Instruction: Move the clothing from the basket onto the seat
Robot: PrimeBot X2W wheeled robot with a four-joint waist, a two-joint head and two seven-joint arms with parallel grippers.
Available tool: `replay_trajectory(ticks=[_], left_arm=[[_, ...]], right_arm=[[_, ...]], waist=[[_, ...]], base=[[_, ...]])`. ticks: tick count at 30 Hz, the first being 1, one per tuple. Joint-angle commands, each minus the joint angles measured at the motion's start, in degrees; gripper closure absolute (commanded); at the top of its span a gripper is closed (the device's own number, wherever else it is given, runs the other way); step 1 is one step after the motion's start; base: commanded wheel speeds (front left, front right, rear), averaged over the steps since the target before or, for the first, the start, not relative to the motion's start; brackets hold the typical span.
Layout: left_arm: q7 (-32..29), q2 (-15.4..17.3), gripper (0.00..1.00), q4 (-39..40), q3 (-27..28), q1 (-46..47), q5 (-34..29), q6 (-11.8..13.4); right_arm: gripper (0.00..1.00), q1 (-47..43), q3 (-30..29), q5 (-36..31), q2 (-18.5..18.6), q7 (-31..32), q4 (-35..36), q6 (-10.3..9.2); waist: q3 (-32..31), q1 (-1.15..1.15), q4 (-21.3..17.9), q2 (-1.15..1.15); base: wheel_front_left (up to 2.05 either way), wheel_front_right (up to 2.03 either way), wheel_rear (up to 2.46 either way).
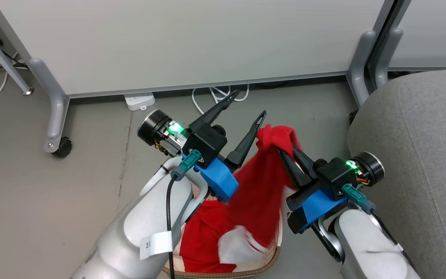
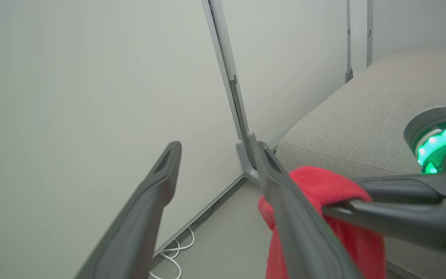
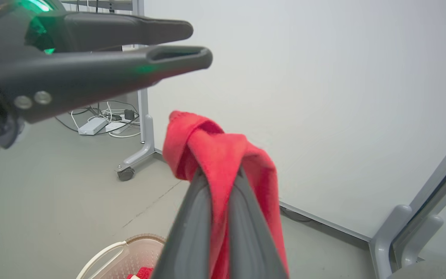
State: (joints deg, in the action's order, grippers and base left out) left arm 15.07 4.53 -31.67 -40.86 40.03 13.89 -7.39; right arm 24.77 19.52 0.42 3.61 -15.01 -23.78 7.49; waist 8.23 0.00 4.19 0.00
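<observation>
While clothing [image 1: 263, 186] hangs, right gripper [image 1: 285, 155] clamps.

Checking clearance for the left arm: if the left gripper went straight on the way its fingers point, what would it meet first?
The left gripper would probably meet the white partition panel first, though depth is unclear.

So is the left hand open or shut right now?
Open. The left hand has its two fingers spread wide, nothing between them.

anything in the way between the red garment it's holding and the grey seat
Nothing visible does. The red garment hangs from the shut right end effector, and the seat lies open to its right.
</observation>
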Motion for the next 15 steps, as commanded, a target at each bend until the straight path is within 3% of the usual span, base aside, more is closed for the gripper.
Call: replay_trajectory(ticks=[1,15], left_arm=[[0.16,0.21,0.0,-0.15,0.35,-0.38,-0.26,-0.11],[0.16,0.35,0.0,0.18,-0.25,-0.99,-0.17,-0.12]], right_arm=[[1.0,-0.22,-0.17,0.32,-0.1,-0.26,0.31,0.01],[1.0,-0.34,-5.23,0.45,0.29,-0.25,2.13,0.01]], waist=[[-0.07,0.0,-0.13,0.0],[1.08,0.0,-3.41,0.0]], base=[[0.0,0.0,0.0],[0.0,0.0,0.0]])
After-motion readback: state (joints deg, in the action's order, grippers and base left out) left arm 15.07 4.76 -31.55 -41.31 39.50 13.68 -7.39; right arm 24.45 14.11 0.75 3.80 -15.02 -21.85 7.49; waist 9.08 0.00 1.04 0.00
